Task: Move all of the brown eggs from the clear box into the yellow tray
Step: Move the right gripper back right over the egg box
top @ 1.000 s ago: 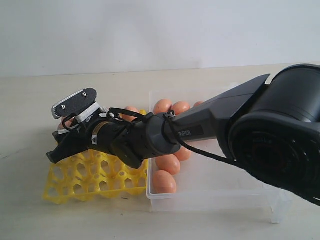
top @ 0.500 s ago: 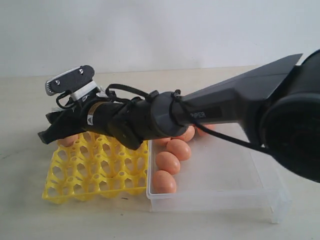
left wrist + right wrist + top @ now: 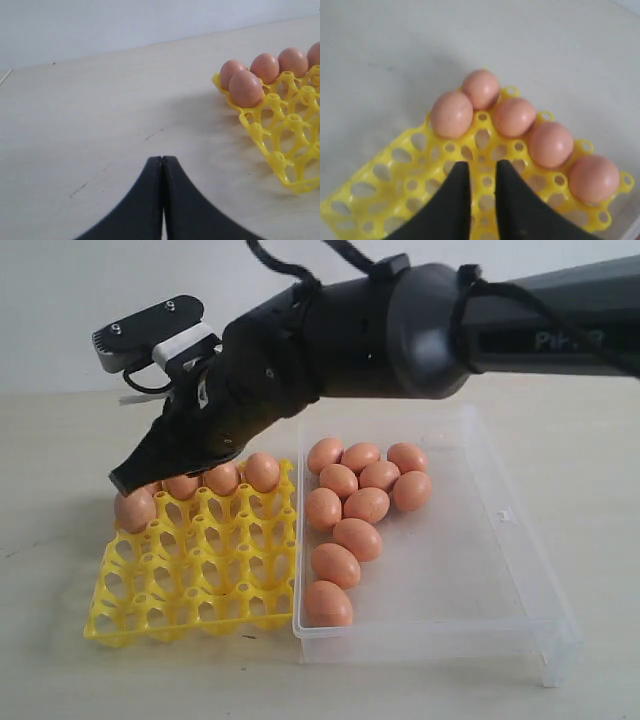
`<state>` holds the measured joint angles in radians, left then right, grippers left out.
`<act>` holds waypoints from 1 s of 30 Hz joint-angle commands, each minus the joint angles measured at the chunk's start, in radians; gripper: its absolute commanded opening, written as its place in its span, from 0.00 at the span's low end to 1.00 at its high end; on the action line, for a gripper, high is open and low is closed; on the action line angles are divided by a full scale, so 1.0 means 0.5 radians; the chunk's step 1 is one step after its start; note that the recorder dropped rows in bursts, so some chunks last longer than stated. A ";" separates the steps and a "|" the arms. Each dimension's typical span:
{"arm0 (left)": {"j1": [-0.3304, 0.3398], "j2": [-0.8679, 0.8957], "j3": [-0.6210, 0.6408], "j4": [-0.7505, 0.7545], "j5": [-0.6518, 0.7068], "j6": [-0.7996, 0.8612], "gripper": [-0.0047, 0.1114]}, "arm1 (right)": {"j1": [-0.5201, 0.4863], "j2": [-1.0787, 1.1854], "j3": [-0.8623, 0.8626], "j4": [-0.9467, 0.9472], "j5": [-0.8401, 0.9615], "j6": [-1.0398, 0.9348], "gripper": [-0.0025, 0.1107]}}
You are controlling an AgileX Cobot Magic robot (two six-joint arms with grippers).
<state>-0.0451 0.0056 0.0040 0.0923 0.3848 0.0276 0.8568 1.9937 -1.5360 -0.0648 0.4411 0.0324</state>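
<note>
The black right arm (image 3: pixel 400 320) reaches across from the box side of the tray and hangs above the tray's far edge.

The shallow rectangular box of clear colourless plastic (image 3: pixel 470 635) lies just beside the bright yellow plastic lattice egg tray (image 3: pixel 200 580), their long sides touching or nearly so.

**Progress.** The task looks roughly one third complete.
- Five smooth orange-brown oval eggs (image 3: pixel 451 114) are seated in the tray. Four fill the edge row farthest from the exterior camera. One fills the next row, at the corner away from the box.
- About eleven eggs lie in the box, clustered against the wall nearest the tray.
- Most tray cups are vacant.

**Egg orientation.**
- The seated eggs stand with the long axis near vertical. Which end is up cannot be told.
- The eggs in the box lie on their sides. Their long axes are near level and point in mixed directions.

**Grippers.**
- The right gripper (image 3: pixel 482 166) hovers over the tray just inside the filled rows. Its fingers stand a narrow gap apart and hold nothing.
- The left gripper (image 3: pixel 162 161) is held well above the table, well apart from the tray on the side away from the box. Its fingers are pressed together and empty.
</note>
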 commanded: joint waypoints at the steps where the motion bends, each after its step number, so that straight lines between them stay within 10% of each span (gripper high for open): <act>1: -0.010 -0.011 -0.008 -0.002 -0.012 -0.009 0.04 | -0.070 -0.100 0.009 0.198 0.370 -0.349 0.02; 12: -0.010 -0.011 -0.008 -0.002 -0.012 -0.013 0.04 | -0.360 -0.374 0.451 0.324 0.537 -0.286 0.04; 30: -0.010 -0.011 -0.008 -0.002 -0.012 -0.009 0.04 | -0.541 -0.075 0.423 0.335 0.622 -0.506 0.45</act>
<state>-0.0451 0.0056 0.0040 0.0923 0.3848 0.0276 0.5908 1.9386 -1.3160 0.1024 0.7564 -0.2107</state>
